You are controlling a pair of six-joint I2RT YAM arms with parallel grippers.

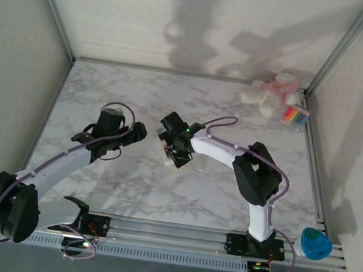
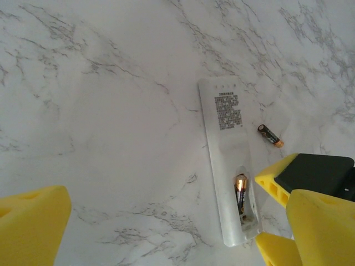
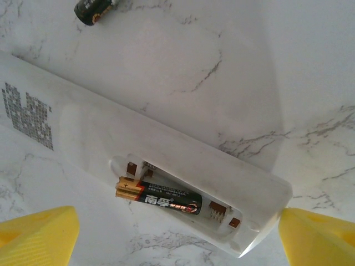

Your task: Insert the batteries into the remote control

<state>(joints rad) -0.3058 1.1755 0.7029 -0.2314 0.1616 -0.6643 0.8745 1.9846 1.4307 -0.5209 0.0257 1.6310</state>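
The remote control [image 2: 227, 144] lies back up near the middle of the table [image 2: 100, 111], its open compartment [image 3: 219, 210] at the end nearest both grippers. One battery [image 3: 161, 200] lies askew in the compartment, its positive end over the rim, and the slot beside it is bare. The loose battery [image 2: 270, 135] lies on the marble just beside the remote, apart from it and about halfway up its length, slanted across the remote's line rather than along it.

The right gripper [image 3: 178, 216] hovers over the compartment end, so the loose battery lies beyond the remote from it. Its fingers are spread wide and hold nothing; one fingertip [image 3: 310, 233] sits close to the remote's end corner, and I cannot tell whether they touch. The left gripper [image 2: 177, 221] is also spread wide and empty. By my reading the right arm is nearer to the battery.
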